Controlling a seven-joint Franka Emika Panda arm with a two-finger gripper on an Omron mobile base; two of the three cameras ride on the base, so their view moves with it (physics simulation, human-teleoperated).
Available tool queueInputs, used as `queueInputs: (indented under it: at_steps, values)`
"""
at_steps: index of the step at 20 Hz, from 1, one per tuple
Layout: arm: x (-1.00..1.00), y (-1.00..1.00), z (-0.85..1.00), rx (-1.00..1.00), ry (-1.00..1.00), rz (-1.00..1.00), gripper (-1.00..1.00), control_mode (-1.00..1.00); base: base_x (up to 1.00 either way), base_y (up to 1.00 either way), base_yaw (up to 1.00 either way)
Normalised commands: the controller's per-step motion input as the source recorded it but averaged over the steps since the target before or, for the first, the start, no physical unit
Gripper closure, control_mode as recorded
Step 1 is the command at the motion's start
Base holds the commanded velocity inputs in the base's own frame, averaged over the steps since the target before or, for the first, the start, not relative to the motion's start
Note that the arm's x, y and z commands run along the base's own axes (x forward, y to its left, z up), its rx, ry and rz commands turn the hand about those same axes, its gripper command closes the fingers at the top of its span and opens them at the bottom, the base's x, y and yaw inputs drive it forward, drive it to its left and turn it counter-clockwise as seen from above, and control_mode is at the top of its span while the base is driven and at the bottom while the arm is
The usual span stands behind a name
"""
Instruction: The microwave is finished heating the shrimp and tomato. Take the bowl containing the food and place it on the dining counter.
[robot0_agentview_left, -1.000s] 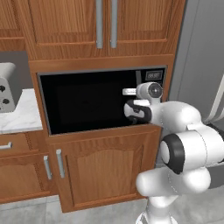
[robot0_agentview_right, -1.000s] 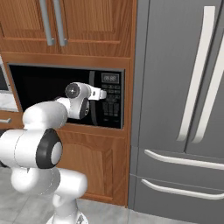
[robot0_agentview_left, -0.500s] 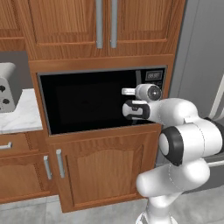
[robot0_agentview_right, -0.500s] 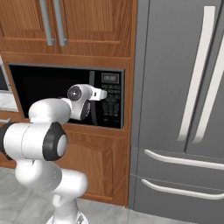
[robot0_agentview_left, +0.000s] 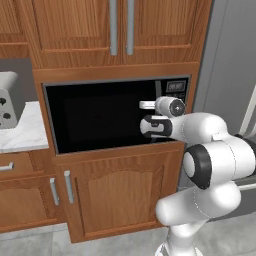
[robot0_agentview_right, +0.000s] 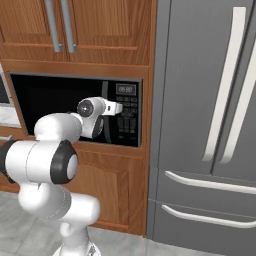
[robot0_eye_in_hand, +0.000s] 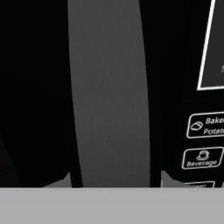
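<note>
— Microwave status?
— Wide built-in black-glass-fronted microwave (robot0_agentview_left: 105, 120) sits shut in the brown wood cabinetry, button panel at its right edge (labels read "Beverage").
— And the hand?
— Two-finger gripper (robot0_eye_in_hand: 116, 181) is open around the microwave's vertical dark bar handle (robot0_eye_in_hand: 105, 92), one tip on each side.

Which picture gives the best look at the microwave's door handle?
The hand view: the handle runs large between the gripper's fingertips. The right base view shows a thin bar beside the buttons; in the left base view it peeks above the hand.
</note>
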Motion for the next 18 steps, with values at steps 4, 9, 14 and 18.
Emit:
queueInputs:
  at_steps: [4, 9, 14, 18]
  values:
    - [0.0, 0.0, 0.0, 0.0, 0.0, 0.0, 1.0, -1.0, 0.0, 0.0, 0.0]
    - [-0.19, 0.0, 0.01, 0.0, 0.0, 0.0, 1.0, -1.0, 0.0, 0.0, 0.0]
    - [-0.52, 0.01, 0.17, 0.0, 0.0, 0.01, 1.0, -1.0, 0.0, 0.0, 0.0]
    - [-0.73, 0.22, 0.35, 0.0, 0.0, 0.01, 1.0, -1.0, 0.0, 0.0, 0.0]
